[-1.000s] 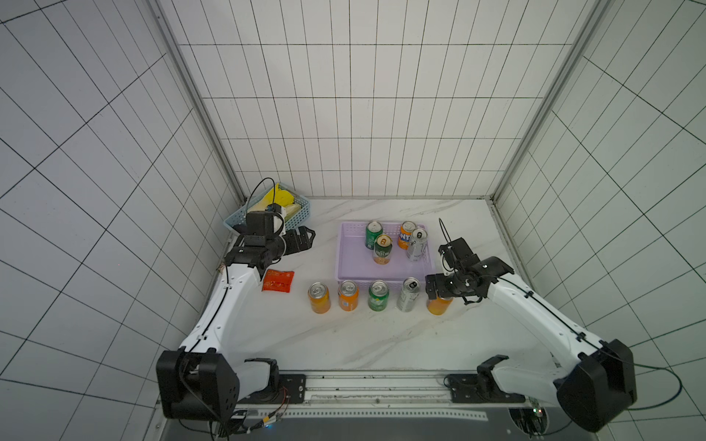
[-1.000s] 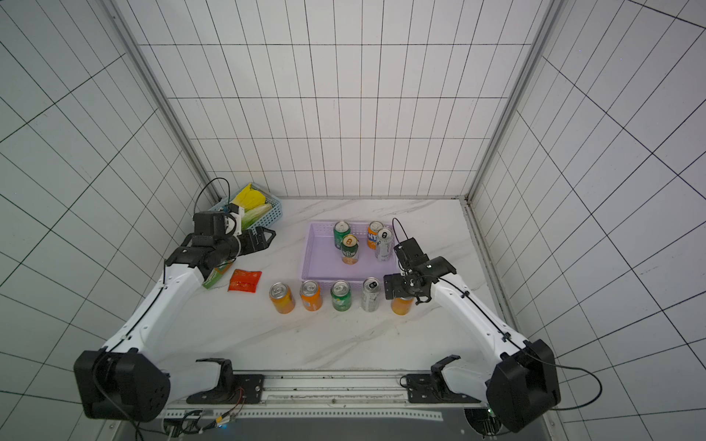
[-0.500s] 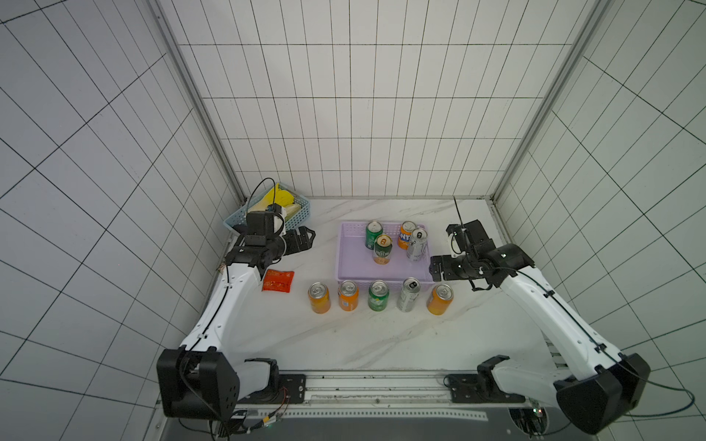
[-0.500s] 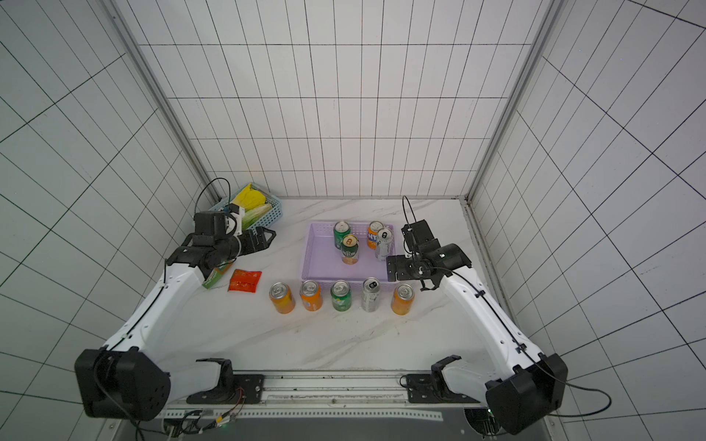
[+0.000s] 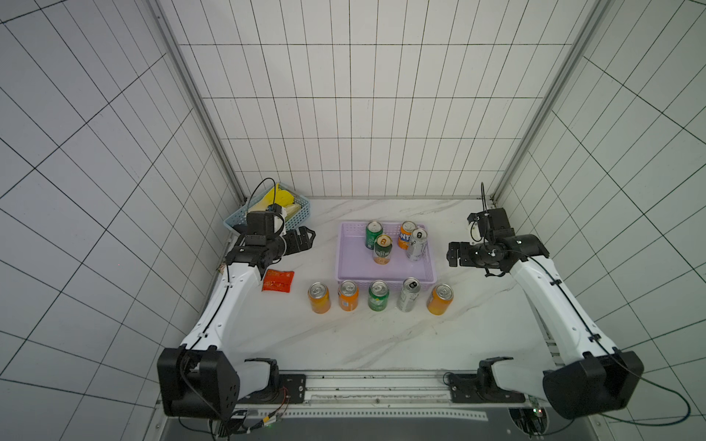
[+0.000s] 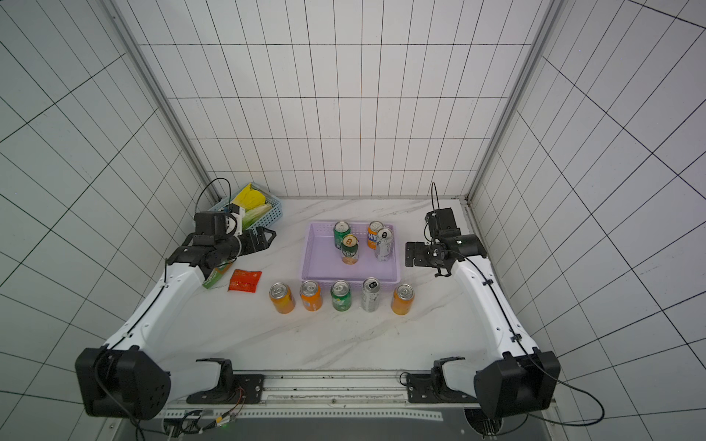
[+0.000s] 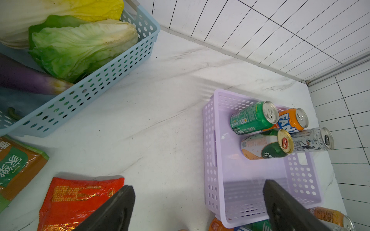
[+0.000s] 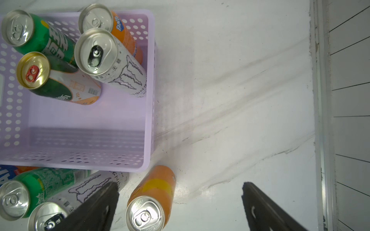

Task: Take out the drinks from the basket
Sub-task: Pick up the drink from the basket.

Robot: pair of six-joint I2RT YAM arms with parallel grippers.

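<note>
The left pincer (image 5: 303, 240) is held wide open and empty near the light-blue basket (image 5: 302, 214). The right pincer (image 5: 452, 255) is likewise spread and empty beside the lilac basket (image 5: 386, 273). Four upright cans are gathered in the lilac basket's far part: a green can (image 5: 373, 233), a gold-topped green can (image 5: 382, 249), an orange Fanta can (image 5: 407, 235) and a white Monster can (image 5: 416, 244). A row of five cans (image 5: 378, 296) is lined up on the bench (image 5: 344, 343) just before it. Cabbage (image 7: 84, 46) and an eggplant (image 7: 26, 78) are kept in the light-blue basket, which is partly hidden by the left arm (image 5: 229, 298) in both top views.
</note>
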